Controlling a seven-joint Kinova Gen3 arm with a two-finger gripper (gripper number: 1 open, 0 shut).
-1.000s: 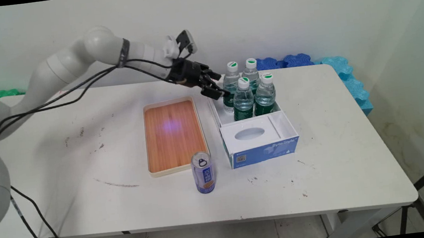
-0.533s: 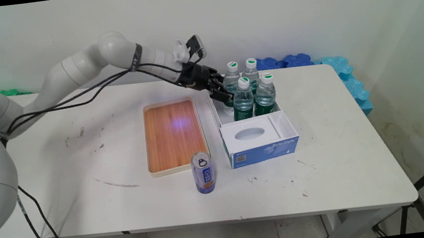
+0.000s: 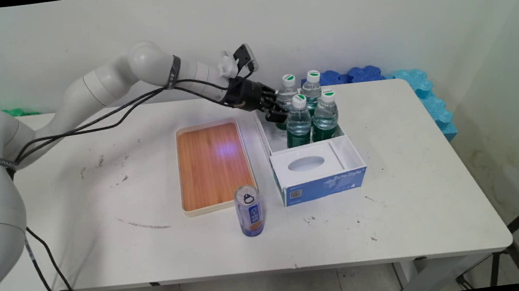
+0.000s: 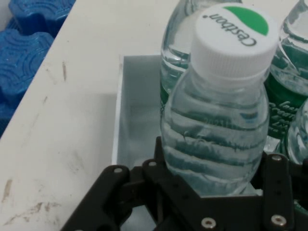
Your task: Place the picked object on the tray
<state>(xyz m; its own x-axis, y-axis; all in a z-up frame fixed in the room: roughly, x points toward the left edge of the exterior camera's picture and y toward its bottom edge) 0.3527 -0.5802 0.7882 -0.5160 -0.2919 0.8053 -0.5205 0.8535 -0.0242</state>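
I have the gripper reaching in low and nearly level from the left of the white box, with the far-left bottle between its jaws. The hand view shows that bottle filling the gap, black linkage on both sides of its lower body. I cannot tell whether the jaws are already pressing on it or only standing around it.

The bottle stands upright in the box's far-left corner, and I can see the box wall just beside it. I reckon the sideways approach suits that spot, since it has open room on its left, while its three neighbours crowd the other sides. These are the near-left bottle, the near-right bottle and the far-right bottle, all touching or just beside one another. Coming in low on the body rather than at the cap probably gives a steadier hold on a thin, ribbed plastic wall.

A blue tissue box sits against the white box's near end. The wooden tray lies flat just left of the white box, and a blue can stands near and to the left of it, on the surface.
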